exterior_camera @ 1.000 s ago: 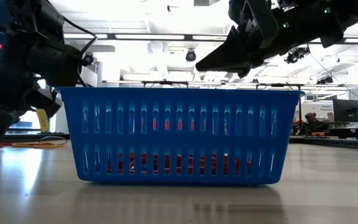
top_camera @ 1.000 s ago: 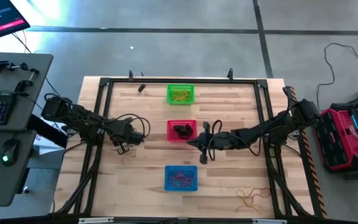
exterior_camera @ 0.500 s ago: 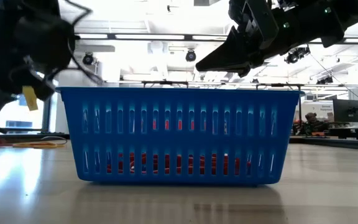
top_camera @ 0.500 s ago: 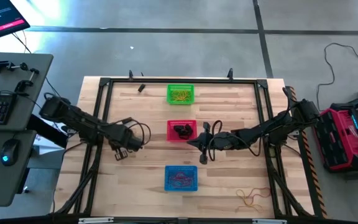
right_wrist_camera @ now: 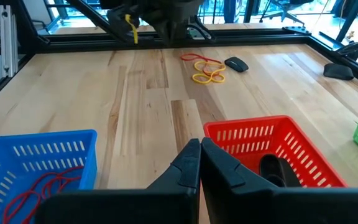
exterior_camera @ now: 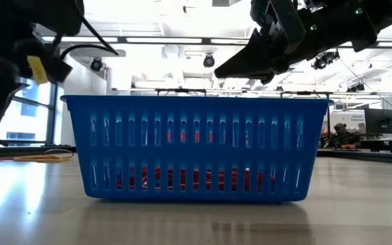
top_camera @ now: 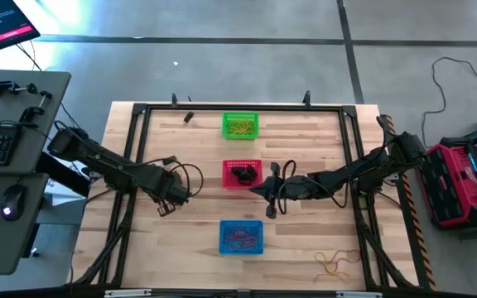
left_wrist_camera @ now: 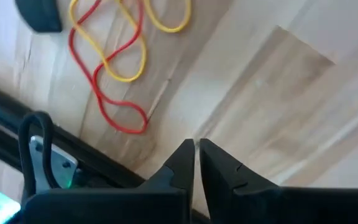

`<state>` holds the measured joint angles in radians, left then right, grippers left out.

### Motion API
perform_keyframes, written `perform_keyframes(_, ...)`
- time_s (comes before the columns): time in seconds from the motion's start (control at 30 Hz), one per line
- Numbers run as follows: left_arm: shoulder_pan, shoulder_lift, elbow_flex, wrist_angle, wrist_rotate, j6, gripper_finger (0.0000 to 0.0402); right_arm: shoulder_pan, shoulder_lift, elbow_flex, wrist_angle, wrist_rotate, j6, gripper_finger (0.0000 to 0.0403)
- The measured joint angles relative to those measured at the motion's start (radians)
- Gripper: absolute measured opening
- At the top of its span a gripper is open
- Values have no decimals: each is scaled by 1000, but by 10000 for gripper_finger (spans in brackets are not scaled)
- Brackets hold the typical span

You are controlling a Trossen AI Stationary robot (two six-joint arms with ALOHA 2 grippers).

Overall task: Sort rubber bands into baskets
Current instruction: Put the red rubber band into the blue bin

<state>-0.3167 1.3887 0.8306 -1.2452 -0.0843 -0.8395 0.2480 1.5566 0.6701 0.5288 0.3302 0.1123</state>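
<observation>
Loose red and yellow rubber bands [left_wrist_camera: 120, 59] lie on the wooden table beside a small black object [left_wrist_camera: 39, 15]. My left gripper [left_wrist_camera: 196, 149] hangs above the table just off these bands, pointing steeply down, shut, with nothing showing between its tips. My right gripper [right_wrist_camera: 199, 148] hovers shut and empty by the near side of the red basket [top_camera: 243, 174], which holds black objects. The green basket [top_camera: 240, 126] holds yellow bands. The blue basket [top_camera: 241, 237] holds red ones.
More yellow and red bands [top_camera: 336, 263] lie near the table's front right corner. A small black item [top_camera: 187, 117] sits at the far left. A yellow tag [exterior_camera: 38, 68] hangs beside my left hand. A black frame [top_camera: 139, 112] rims the table.
My left gripper has risen from just above the table and has shifted a little toward the near edge, away from the loose bands. The bands stay flat on the table.
</observation>
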Motion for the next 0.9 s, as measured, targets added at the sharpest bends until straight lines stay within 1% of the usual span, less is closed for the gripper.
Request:
perform_keyframes(0.13,17,16,-1,6,-43,-58,39,1,0,0,-2,0,1,0)
perform_keyframes(0.27,29,22,-15,31,-72,-23,59,1,0,0,-13,-8,2,0)
perform_keyframes(0.4,55,20,-85,58,-73,-14,84,1,2,0,-19,-8,2,0)
perform_keyframes(0.57,96,19,-170,68,-104,-19,110,1,2,0,-23,-8,0,0)
perform_keyframes(0.8,174,16,-276,197,-50,39,115,1,2,0,-23,-8,2,0)
perform_keyframes(0.9,201,16,-286,200,-42,60,115,1,2,0,-23,-8,2,0)
